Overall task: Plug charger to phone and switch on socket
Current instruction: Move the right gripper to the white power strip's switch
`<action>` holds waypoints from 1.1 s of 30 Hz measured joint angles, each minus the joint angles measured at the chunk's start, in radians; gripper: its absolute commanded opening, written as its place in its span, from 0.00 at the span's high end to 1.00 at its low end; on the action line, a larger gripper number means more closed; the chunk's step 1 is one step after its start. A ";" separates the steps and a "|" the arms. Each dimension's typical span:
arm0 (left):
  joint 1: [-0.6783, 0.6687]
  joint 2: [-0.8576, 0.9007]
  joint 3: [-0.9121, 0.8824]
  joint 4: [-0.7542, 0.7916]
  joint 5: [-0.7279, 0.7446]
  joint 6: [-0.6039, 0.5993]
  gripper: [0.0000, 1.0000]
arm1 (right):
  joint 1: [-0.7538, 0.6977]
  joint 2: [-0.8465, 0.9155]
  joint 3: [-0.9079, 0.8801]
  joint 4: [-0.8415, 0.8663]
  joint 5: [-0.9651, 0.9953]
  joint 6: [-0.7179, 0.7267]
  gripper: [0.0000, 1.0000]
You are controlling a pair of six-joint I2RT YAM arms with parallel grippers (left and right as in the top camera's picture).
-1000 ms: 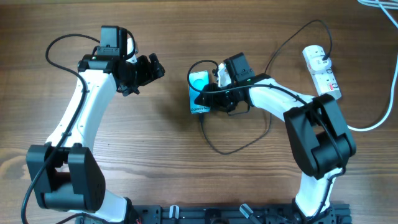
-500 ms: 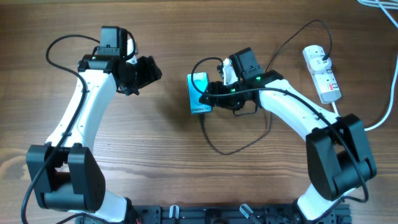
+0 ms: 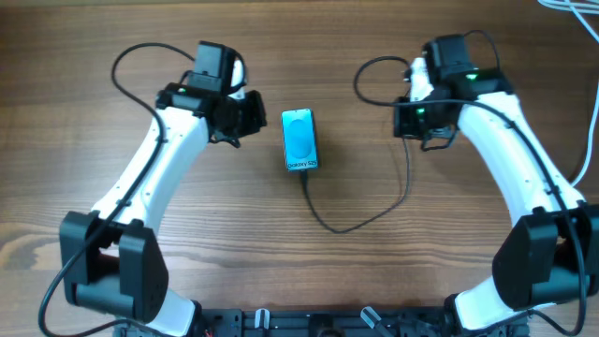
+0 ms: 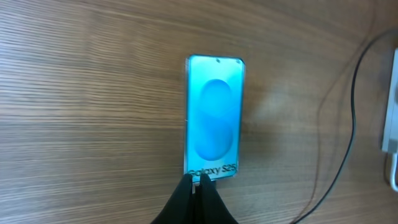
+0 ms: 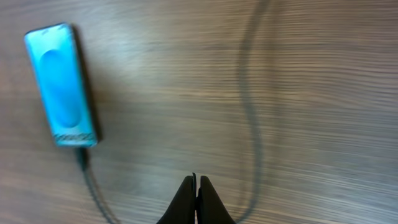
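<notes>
The phone [image 3: 299, 140] lies flat on the wood with its cyan screen up and its white text strip at the near end. The charger's thin black cable [image 3: 356, 227] meets that end, loops across the table and rises toward the right arm. My left gripper [image 3: 256, 116] is shut and empty just left of the phone. In the left wrist view its tips [image 4: 198, 180] sit at the phone's [image 4: 214, 115] text end. My right gripper [image 3: 406, 122] is shut and empty, well right of the phone. The right wrist view has the phone [image 5: 60, 87] and cable [image 5: 249, 106]. The socket is hidden under the right arm.
A thick white cord [image 3: 590, 159] runs down the table's right edge and another piece [image 3: 569, 9] crosses the top right corner. A white object [image 4: 392, 130] shows at the right edge of the left wrist view. Both arm bases stand at the near edge.
The right arm has drawn back from the phone to the right and its gripper has shut. The left arm has moved right, close to the phone, and shut. The phone now lies straight.
</notes>
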 measured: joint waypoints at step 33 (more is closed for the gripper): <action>-0.164 0.137 0.000 0.018 -0.168 0.003 0.00 | -0.518 0.151 0.000 0.276 0.272 0.024 0.00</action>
